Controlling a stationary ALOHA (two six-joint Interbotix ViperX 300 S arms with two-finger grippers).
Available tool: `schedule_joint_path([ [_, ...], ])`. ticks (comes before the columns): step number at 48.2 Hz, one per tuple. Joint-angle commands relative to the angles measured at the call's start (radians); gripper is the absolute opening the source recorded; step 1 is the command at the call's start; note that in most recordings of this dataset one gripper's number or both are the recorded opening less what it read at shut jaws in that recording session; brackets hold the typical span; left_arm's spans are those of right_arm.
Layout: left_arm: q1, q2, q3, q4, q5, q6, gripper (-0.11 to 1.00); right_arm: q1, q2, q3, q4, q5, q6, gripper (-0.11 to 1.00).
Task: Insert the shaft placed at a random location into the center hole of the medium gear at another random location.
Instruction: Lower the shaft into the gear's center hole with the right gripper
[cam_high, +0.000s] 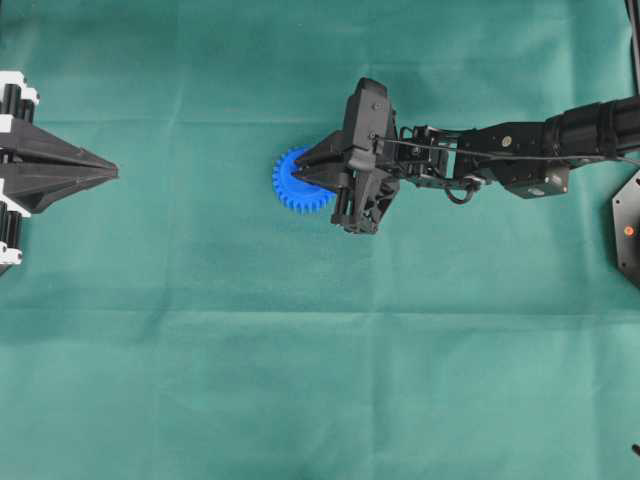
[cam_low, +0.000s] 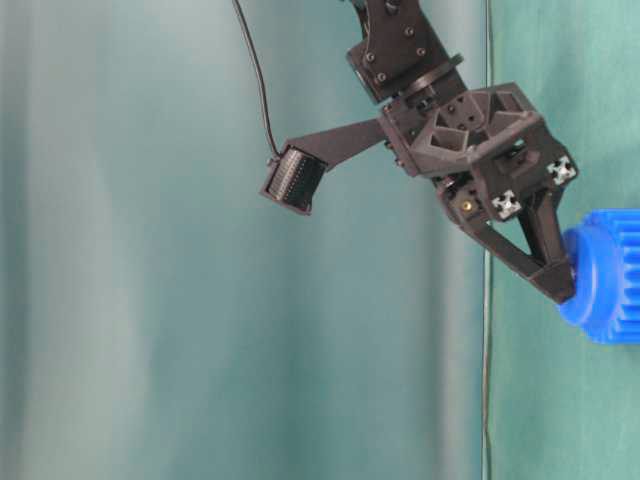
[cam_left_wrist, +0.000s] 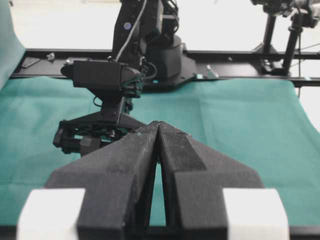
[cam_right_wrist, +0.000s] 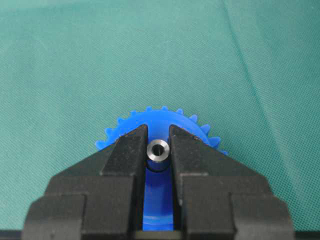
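The blue medium gear lies flat on the green cloth, near the middle. It also shows in the table-level view and the right wrist view. My right gripper reaches over the gear from the right. Its fingertips are shut on the shaft, a silvery pin seen end-on, standing upright over the gear's hub. The center hole is hidden under the shaft. My left gripper is shut and empty at the far left, well away from the gear; it also shows in its own wrist view.
The right arm stretches in from the right edge. A black base plate sits at the right edge. The right arm's wrist camera hangs out on a bracket. Green cloth covers the table.
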Motion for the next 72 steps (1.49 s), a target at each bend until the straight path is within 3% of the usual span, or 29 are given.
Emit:
schedule_joint_path([
  [1,0.002,0.006,-0.020,0.002,-0.009,0.000,0.00,0.002,-0.014,-0.006,0.002,0.005,0.009,0.14],
  [5,0.000,0.006,-0.020,0.002,-0.009,0.000,0.00,0.002,-0.014,-0.008,0.002,0.006,0.009,0.23],
  [13,0.002,0.006,-0.018,0.002,-0.009,0.000,0.00,0.002,-0.023,-0.006,0.002,0.006,0.008,0.70],
  [17,0.002,0.006,-0.018,0.002,-0.009,0.000,0.00,0.002,-0.037,-0.005,0.000,0.006,0.006,0.85],
  [25,0.002,0.006,-0.020,0.002,-0.009,0.000,0.00,0.002,-0.080,0.000,-0.002,0.018,0.005,0.78],
  [42,0.002,0.006,-0.018,0.002,-0.009,0.000,0.00,0.002,-0.219,0.002,-0.005,0.114,-0.002,0.78],
  [61,0.000,0.006,-0.018,0.002,-0.008,0.000,0.00,0.002,-0.238,0.009,-0.003,0.120,0.002,0.78],
  [72,0.002,0.006,-0.020,0.002,-0.009,-0.002,0.00,0.002,-0.285,0.066,0.000,0.120,0.006,0.78],
])
